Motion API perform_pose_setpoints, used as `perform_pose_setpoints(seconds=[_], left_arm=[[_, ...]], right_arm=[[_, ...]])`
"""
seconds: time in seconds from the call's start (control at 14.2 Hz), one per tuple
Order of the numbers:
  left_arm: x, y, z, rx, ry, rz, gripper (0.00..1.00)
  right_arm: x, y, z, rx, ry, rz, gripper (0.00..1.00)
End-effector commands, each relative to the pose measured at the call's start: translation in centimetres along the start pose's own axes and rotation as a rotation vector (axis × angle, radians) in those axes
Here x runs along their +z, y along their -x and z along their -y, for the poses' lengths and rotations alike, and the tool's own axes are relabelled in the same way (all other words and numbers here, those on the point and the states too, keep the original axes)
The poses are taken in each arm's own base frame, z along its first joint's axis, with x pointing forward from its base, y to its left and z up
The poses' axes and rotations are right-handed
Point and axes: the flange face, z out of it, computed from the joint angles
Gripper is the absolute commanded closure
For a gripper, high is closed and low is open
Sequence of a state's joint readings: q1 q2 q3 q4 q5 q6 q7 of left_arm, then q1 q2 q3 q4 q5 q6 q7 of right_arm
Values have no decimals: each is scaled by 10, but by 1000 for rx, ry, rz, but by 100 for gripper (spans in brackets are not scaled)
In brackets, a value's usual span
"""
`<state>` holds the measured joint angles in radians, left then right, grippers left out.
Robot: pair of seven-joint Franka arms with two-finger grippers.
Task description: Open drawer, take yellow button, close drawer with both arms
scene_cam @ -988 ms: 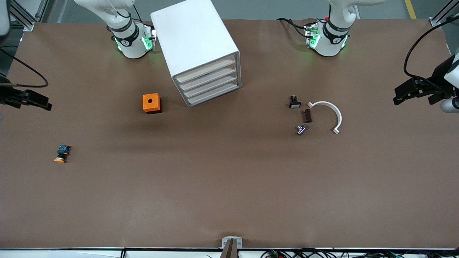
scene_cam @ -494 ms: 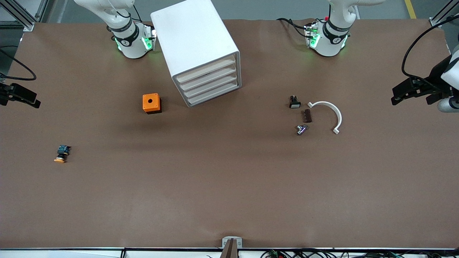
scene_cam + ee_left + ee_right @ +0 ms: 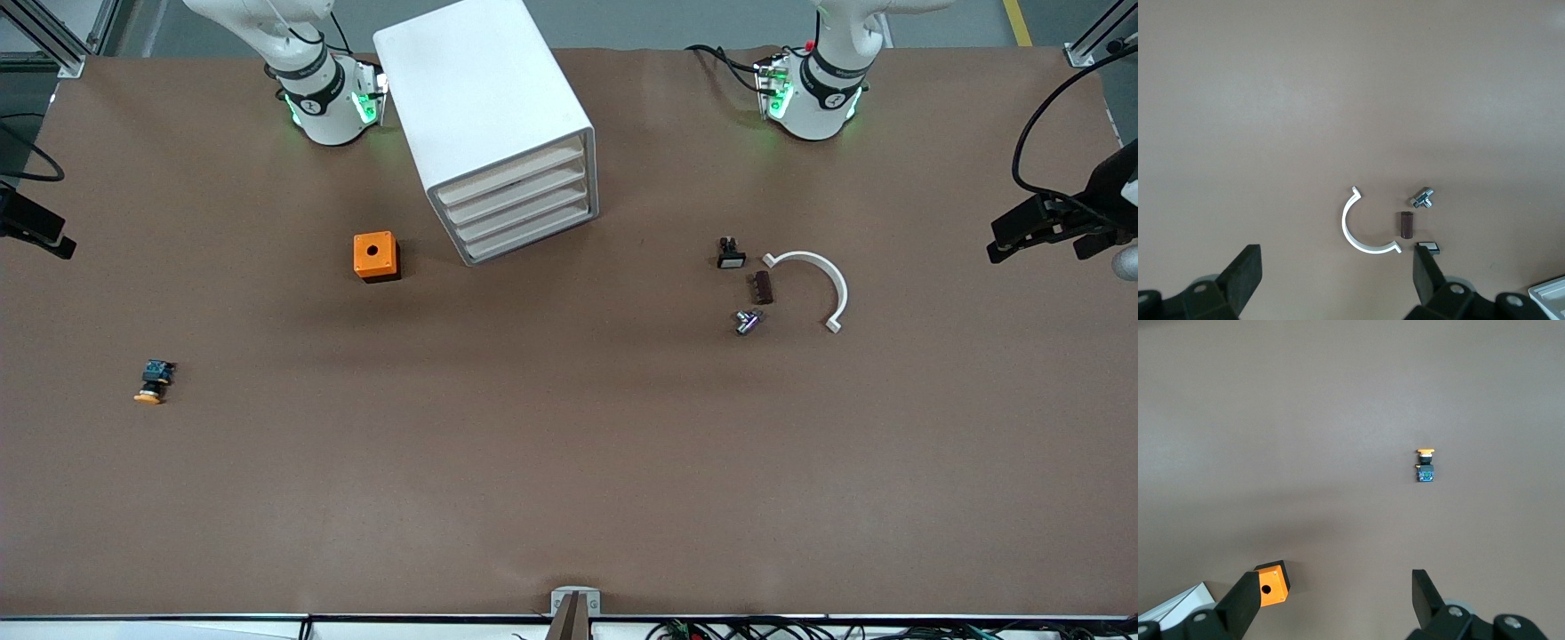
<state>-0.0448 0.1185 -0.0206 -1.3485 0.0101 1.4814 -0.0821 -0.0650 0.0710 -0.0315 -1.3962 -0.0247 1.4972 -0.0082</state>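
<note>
The button (image 3: 153, 380), with an orange cap and bluish rear, lies on the brown table toward the right arm's end; it also shows in the right wrist view (image 3: 1425, 465). The white drawer cabinet (image 3: 498, 133) stands between the arm bases with all its drawers (image 3: 520, 206) shut. My right gripper (image 3: 36, 229) hangs open and empty over the table's edge at the right arm's end, its fingers (image 3: 1248, 597) wide apart around the midpoint (image 3: 1336, 597). My left gripper (image 3: 1036, 229) is open and empty over the left arm's end, as its wrist view (image 3: 1335, 280) shows.
An orange cube box (image 3: 375, 256) with a round hole sits beside the cabinet (image 3: 1273, 583). Toward the left arm's end lie a white curved clip (image 3: 813, 283), a brown part (image 3: 762, 287), a metal part (image 3: 747, 321) and a black part with a white face (image 3: 731, 255).
The right gripper has risen a little and is now partly past the view's edge. Nothing on the table has moved.
</note>
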Motion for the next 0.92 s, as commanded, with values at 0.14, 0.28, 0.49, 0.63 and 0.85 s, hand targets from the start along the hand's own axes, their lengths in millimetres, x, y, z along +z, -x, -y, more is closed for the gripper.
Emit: perform_pose_setpoints(seconds=[0.14, 0.28, 0.49, 0.63, 0.85], left_arm=[[-8, 6, -3, -4, 6, -17, 0], [-8, 5, 4, -8, 11, -17, 0], [-10, 7, 6, -16, 9, -14, 0], [-9, 7, 3, -11, 9, -12, 0], [-8, 6, 3, -8, 7, -11, 0]], right_arm=[[-4, 0, 3, 3, -8, 10, 0], [-16, 11, 5, -2, -9, 15, 0], [-41, 30, 11, -15, -11, -27, 0], [-40, 37, 12, -17, -12, -29, 0], [-33, 35, 27, -34, -14, -23, 0]])
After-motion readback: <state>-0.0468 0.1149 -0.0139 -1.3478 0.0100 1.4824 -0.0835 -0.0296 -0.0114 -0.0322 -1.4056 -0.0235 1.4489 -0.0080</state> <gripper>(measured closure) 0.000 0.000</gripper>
